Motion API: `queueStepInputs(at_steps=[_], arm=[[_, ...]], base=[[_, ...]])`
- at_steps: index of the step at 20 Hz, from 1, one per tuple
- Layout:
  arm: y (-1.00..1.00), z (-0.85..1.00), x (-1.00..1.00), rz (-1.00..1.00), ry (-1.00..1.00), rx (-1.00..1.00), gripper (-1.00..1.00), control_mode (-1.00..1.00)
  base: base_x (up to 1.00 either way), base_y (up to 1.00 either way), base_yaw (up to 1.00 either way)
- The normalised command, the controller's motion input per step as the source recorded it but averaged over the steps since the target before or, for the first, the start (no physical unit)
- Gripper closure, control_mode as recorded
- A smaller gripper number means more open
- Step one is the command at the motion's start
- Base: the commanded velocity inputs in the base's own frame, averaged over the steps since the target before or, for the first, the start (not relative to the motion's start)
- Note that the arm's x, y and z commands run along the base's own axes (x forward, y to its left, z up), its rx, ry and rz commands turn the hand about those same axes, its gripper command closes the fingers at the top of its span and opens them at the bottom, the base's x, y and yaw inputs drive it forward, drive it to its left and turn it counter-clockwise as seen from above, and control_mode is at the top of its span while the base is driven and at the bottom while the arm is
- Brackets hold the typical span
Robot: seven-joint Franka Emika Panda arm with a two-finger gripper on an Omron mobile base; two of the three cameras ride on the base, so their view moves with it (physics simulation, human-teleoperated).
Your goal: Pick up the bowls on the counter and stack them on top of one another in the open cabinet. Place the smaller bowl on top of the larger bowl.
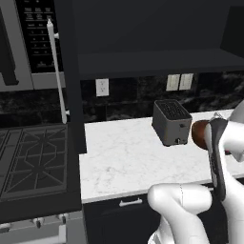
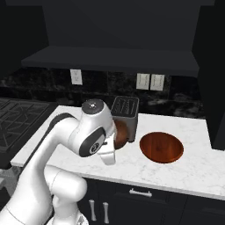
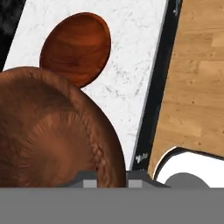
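— Looking over the white marble-patterned tabletop (image 2: 184,171), what do you make of it?

— The jaws (image 3: 111,178) are closed on the rim of the small, deep, dark brown wooden bowl (image 3: 52,131); it sits huge right against the hand camera. From the left side I see that bowl (image 1: 200,134) just beside the dark grey metal toaster (image 1: 170,122), partly behind the white arm (image 1: 224,157).

— And the other one?

— The wide, shallow, reddish-brown bowl (image 2: 161,146) rests on the tabletop to the right of the toaster, near the small bowl but apart from it.

— The cupboard?

— The dark open wall cabinet's flat shelf (image 2: 110,59) hangs above the toaster and both bowls. To the left are the black gas stovetop (image 1: 31,159) and the steel microwave with its long handle (image 1: 56,71).

— Whether the small bowl is lifted off the tabletop?

— I cannot tell.
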Motion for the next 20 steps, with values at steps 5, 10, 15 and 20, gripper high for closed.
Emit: queueStepInputs(at_steps=[5, 10, 15, 20], arm=[[-0.96, 0.00, 0.07, -0.37, 0.01, 0.01, 1.00, -1.00], [-0.83, -0.05, 0.31, -0.22, 0.00, 0.02, 1.00, -1.00], [-0.90, -0.11, 0.36, 0.11, 0.00, 0.18, 1.00, -1.00], [-0.55, -0.19, 0.60, 0.21, 0.00, 0.23, 1.00, -1.00]], base=[[0.00, 0.00, 0.00], [0.00, 0.00, 0.00], [0.00, 0.00, 0.00], [0.00, 0.00, 0.00]])
